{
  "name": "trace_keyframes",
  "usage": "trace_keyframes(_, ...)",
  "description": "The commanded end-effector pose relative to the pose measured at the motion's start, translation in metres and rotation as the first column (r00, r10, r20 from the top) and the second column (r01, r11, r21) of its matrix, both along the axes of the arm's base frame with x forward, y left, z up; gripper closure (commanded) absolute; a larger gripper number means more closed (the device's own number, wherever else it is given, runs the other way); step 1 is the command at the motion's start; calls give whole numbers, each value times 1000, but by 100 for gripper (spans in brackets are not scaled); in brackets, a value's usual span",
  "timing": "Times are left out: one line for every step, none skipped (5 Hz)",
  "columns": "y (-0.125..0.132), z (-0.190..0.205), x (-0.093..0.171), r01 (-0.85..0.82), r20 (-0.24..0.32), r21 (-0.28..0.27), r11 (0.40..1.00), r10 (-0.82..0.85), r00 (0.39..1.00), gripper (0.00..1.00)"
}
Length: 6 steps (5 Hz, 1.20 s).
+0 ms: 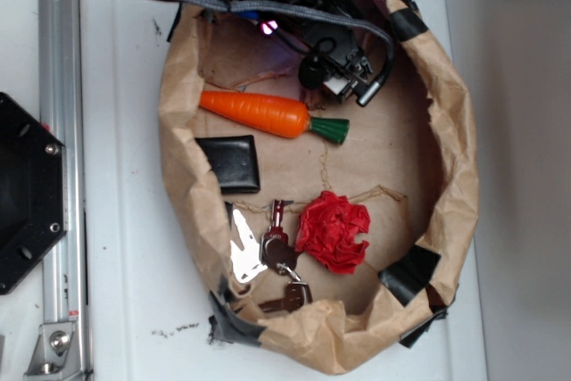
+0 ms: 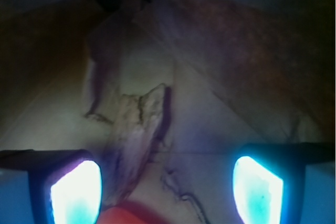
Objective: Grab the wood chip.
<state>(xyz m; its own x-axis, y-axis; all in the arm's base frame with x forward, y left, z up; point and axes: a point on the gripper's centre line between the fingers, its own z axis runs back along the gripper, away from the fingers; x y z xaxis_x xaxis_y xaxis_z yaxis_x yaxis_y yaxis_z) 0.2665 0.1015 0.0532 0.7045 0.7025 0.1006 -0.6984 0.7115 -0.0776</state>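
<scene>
Tan wood chip [image 2: 139, 124] ahead of the parted pincer [image 2: 167, 187]

You will find no readable text, label, brand, number or sign in either view; nothing legible shows on any object or surface in the exterior picture, and the dim, blurred wrist picture offers no lettering.

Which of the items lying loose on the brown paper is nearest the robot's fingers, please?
The tan wood chip: it lies just below-left of the gripper, while the black wallet, red crumpled paper and keys lie farther down.
</scene>
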Motion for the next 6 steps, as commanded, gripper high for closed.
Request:
trace_keyframes(23, 18, -4, -28, 58, 30, 999, 27, 998, 0)
trace_keyframes(23, 18, -4, -28, 58, 30, 999, 27, 998, 0)
trace_keyframes(23, 18, -4, -28, 58, 30, 999, 27, 998, 0)
trace_keyframes(3, 22, 7, -57, 86, 34, 998, 54, 995, 0)
trace_keyframes(-11, 24, 10, -50, 91, 33, 998, 47, 995, 0)
trace_keyframes(-22, 16, 22, -102, 99, 22, 995, 99, 990, 0)
